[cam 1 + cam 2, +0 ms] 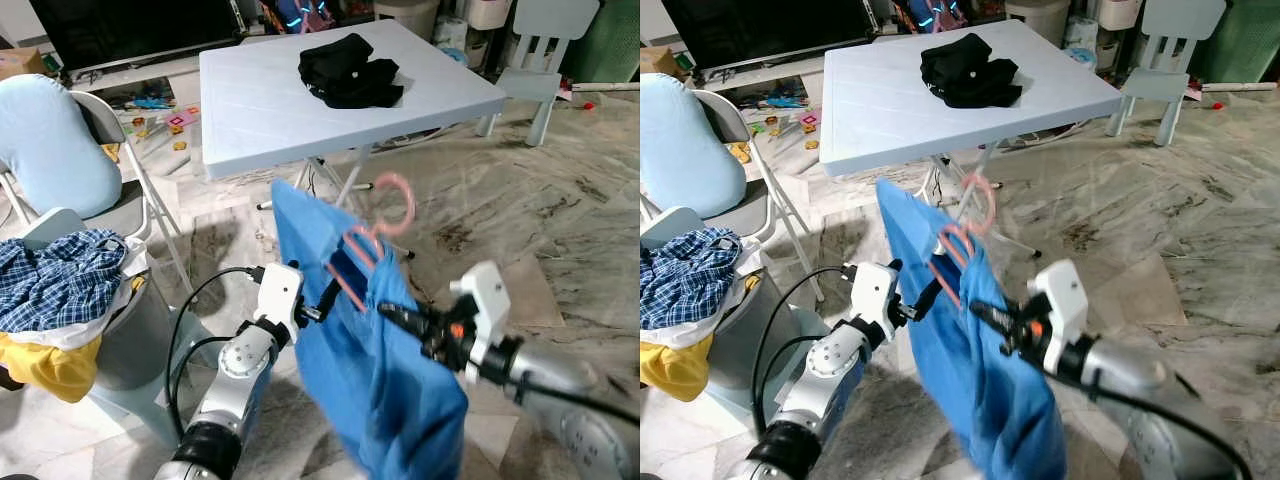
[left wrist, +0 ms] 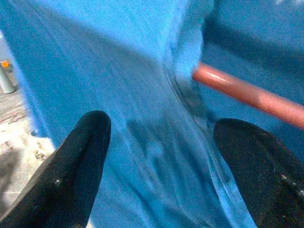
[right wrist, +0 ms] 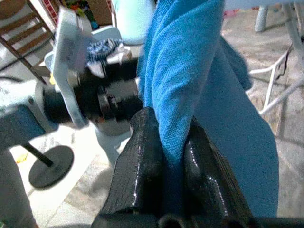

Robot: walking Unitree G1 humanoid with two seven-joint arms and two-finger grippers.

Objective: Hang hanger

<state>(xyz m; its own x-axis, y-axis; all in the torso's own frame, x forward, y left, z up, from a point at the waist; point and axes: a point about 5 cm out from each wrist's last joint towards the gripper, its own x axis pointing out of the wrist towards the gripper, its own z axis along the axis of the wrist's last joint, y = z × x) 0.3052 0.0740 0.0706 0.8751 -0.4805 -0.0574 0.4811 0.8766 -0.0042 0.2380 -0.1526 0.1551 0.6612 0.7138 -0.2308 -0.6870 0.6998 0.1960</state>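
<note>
A blue garment [image 1: 380, 380] hangs on a pink hanger [image 2: 247, 92] between my two arms, and the hanger's hook [image 1: 409, 208] sticks up above the cloth. My left gripper [image 1: 325, 300] reaches into the garment from the left, close to the hanger's sloping arm. In the left wrist view its fingers [image 2: 80, 161] stand wide apart with blue cloth between them and the pink bar just beyond. My right gripper [image 1: 395, 318] comes in from the right and is shut on a fold of the blue cloth [image 3: 180, 95].
Straight ahead stands a white folding table [image 1: 260, 110] with black clothing [image 1: 350, 70] on it. On the left are a chair with a pale blue cushion [image 1: 50, 140] and a basket holding a plaid shirt [image 1: 60, 275]. A small white chair [image 1: 545, 50] stands far right. The floor is marble.
</note>
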